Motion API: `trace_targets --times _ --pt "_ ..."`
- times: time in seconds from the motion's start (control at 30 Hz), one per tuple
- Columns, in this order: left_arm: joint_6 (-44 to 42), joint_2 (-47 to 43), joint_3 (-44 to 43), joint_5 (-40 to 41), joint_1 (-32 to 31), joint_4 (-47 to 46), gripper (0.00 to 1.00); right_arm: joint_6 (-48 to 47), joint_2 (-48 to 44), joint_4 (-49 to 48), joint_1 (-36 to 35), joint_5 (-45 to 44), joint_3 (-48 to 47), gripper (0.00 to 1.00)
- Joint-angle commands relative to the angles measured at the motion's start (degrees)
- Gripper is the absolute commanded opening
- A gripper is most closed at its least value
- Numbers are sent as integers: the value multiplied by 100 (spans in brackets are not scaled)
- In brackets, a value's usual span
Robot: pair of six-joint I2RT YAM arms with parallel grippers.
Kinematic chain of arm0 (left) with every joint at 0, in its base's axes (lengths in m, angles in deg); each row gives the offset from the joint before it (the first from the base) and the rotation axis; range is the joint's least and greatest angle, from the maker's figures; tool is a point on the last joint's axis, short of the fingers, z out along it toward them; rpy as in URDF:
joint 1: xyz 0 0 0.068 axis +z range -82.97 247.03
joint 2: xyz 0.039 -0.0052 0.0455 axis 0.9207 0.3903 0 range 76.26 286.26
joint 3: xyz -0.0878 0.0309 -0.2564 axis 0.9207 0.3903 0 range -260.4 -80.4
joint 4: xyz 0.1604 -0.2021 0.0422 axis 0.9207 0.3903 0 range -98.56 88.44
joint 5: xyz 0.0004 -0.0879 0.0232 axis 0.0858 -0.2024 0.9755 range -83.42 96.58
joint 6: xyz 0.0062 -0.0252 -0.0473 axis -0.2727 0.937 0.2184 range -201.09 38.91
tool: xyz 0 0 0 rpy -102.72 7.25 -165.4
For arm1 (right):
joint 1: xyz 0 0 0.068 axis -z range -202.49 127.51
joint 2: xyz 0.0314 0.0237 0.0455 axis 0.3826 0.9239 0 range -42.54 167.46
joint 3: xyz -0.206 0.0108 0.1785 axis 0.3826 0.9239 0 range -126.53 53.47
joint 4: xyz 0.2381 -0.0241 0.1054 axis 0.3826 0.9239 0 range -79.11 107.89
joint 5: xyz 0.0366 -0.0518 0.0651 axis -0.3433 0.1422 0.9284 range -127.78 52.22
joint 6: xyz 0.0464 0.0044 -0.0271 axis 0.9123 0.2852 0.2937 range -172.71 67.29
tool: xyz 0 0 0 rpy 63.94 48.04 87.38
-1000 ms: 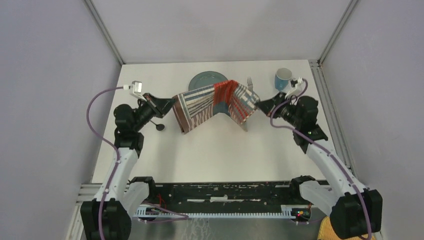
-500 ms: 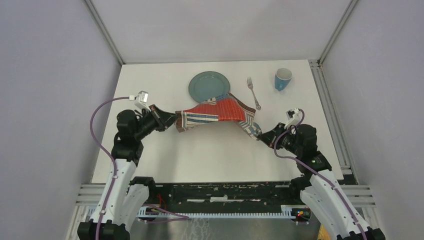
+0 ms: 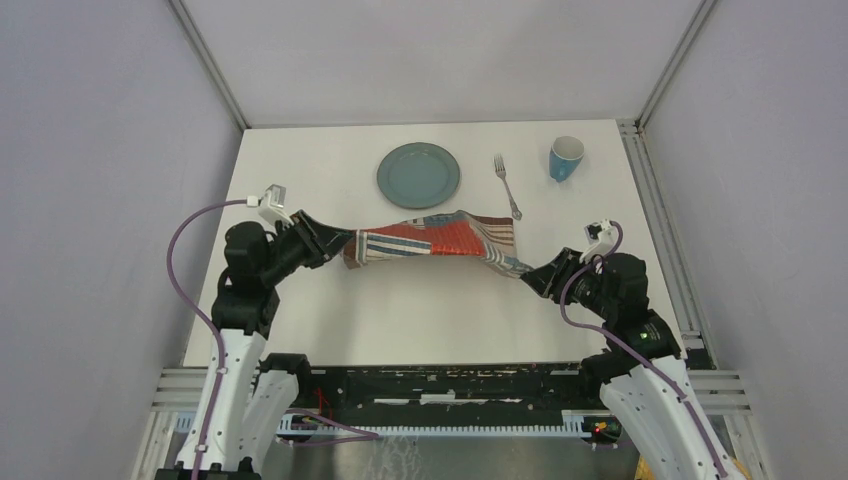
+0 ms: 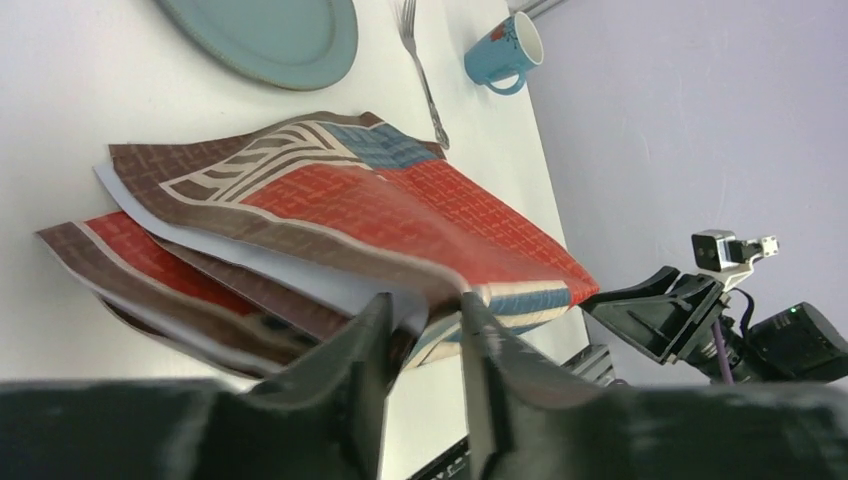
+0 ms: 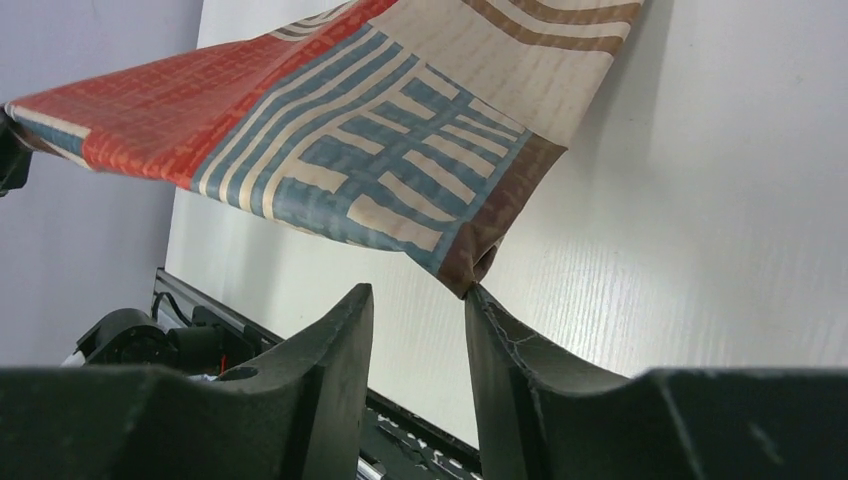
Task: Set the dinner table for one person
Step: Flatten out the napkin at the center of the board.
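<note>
Bracketing the placemat (image 3: 430, 240), left fingers (image 4: 350, 380) and right fingers (image 5: 330, 370) stand parted; plate (image 3: 418, 175), fork (image 3: 507, 185), mug (image 3: 565, 158) lie beyond.

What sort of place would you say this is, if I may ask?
Probably a robotics lab test cell, not a dining room: a white tabletop edged by metal rails, plain grey walls, and a left arm and right arm bolted at its near edge.
</note>
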Motion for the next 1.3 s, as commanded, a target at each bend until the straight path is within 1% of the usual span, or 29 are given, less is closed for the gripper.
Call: trace_targets --times 0.0,0.13,0.2,0.27,0.33,0.47,0.5,0.53,0.57,0.67,0.73,0.8,0.83,0.9,1.0,1.03,1.1,1.2,1.27 --pt "289 -160 -222 87 18 -7 45 -97 -19 75 -27 -229 -371 46" --pt "320 -181 -459 297 24 247 45 -155 -165 445 -37 -662 -577 49" --pt "323 -227 -474 464 19 267 46 -142 -264 539 -26 -833 -635 55" --pt "303 -319 -420 700 18 337 47 -134 -316 571 -25 -997 -661 56" --pt "310 -343 -370 735 18 328 47 -128 -320 633 -33 -1134 -703 56" --pt "273 -313 -405 797 22 239 45 -145 -166 461 -31 -1056 -691 55" --pt "308 -239 -392 716 18 154 43 -142 -43 362 -33 -977 -685 55" --pt "354 -132 -369 631 18 73 39 -127 109 261 -31 -896 -689 54" --pt "392 -23 -357 588 18 19 32 -113 272 93 -29 -793 -678 52" --pt "479 327 -386 633 18 -57 10 -112 986 -260 -33 -559 -831 43" --pt "460 671 -518 699 22 30 3 -154 1454 -414 -33 -464 -1005 34" --pt "454 1051 -691 811 8 188 2 -227 1959 -513 -30 -378 -1242 12" --pt "402 1242 -800 871 -7 291 2 -252 2189 -507 -32 -364 -1387 6" --pt "259 1616 -1060 1154 -97 604 2 -351 2709 -489 -41 -272 -1677 6" --pt "171 2050 -1241 1255 -143 701 2 -431 3409 -600 -28 -164 -2043 6" --pt "167 2185 -1275 1242 -165 695 2 -425 3635 -708 -34 -107 -2125 7" --pt "160 2451 -1337 1303 -240 666 2 -422 4089 -840 -34 40 -2344 0" --pt "40 2876 -1495 1447 -360 715 2 -415 4793 -874 -54 192 -2750 0" --pt "-64 3217 -1620 1488 -401 793 2 -447 5143 -839 -93 80 -3011 0"
